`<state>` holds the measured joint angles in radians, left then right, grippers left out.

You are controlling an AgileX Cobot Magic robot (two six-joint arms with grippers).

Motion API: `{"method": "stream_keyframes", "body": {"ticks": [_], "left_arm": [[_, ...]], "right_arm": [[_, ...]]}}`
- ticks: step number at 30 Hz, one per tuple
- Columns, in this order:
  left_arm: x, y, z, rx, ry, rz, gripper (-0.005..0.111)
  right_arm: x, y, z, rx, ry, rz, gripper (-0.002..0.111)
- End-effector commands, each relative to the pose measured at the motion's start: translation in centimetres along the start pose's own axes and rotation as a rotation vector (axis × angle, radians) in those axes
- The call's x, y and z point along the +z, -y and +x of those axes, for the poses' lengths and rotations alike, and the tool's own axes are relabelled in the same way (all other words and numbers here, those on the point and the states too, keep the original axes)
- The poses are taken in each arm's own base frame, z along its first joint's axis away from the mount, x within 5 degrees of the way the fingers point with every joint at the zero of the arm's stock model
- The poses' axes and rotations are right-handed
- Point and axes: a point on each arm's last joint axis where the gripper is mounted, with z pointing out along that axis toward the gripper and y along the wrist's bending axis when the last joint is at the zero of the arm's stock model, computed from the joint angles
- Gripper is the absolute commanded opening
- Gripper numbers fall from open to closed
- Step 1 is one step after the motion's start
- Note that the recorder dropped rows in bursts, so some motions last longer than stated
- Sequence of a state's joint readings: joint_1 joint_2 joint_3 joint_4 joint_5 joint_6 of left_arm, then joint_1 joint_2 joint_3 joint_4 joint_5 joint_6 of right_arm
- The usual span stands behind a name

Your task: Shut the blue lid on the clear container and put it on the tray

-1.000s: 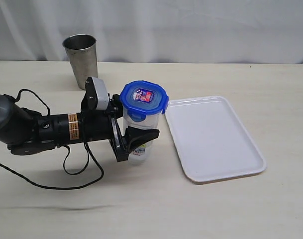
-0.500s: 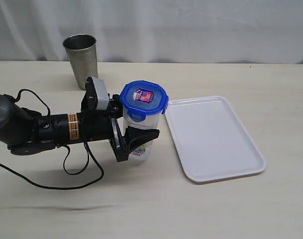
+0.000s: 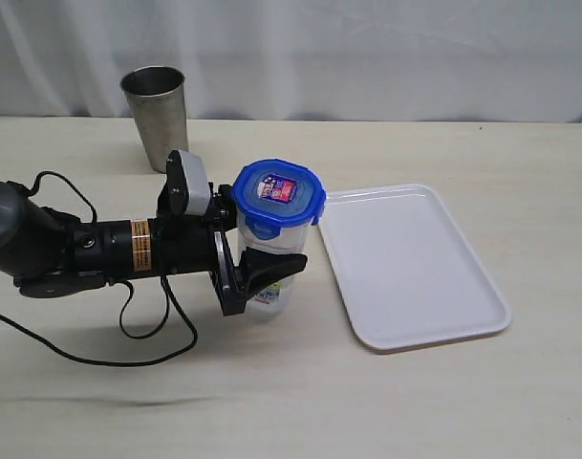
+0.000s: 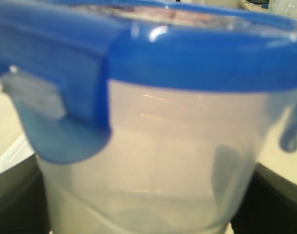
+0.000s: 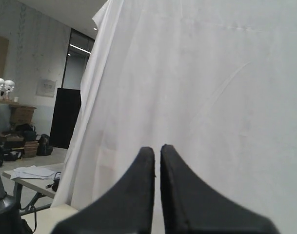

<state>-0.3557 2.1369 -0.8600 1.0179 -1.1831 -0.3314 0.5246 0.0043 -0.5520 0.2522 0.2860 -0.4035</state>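
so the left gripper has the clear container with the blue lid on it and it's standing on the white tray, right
No. The left gripper does hold the clear container with the blue lid on it, but the container is not on the white tray: it is beside the tray's left edge, as the exterior view shows.
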Motion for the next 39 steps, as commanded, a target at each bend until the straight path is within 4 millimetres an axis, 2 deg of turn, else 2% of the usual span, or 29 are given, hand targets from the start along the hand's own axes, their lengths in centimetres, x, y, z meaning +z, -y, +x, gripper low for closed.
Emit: {"method": "stream_keyframes", "body": {"ticks": [1,7,11,18,29,36,39], "left_arm": [[0.0,0.0,-1.0,0.007,0.051,0.006,0.0],[0.0,0.0,-1.0,0.007,0.051,0.006,0.0],[0.0,0.0,-1.0,0.006,0.051,0.004,0.0],[0.0,0.0,-1.0,0.006,0.051,0.004,0.0],[0.0,0.1,-1.0,0.007,0.05,0.008,0.0],[0.0,0.1,-1.0,0.006,0.049,0.009,0.0],[0.0,0.1,-1.0,0.006,0.049,0.009,0.0]], "right_arm": [[0.4,-0.2,1.8,-0.043,-0.068,0.072,0.005],[0.9,0.0,4.6,-0.149,-0.206,0.303,0.005],[0.8,0.3,5.0,-0.185,-0.241,0.433,0.005],[0.8,0.4,5.0,-0.216,-0.258,0.5,0.005],[0.4,1.0,5.0,-0.452,-0.348,0.565,0.005],[0.4,1.0,5.0,-0.456,-0.349,0.566,0.005],[0.5,1.0,5.6,-0.453,-0.36,0.563,0.005]]}}
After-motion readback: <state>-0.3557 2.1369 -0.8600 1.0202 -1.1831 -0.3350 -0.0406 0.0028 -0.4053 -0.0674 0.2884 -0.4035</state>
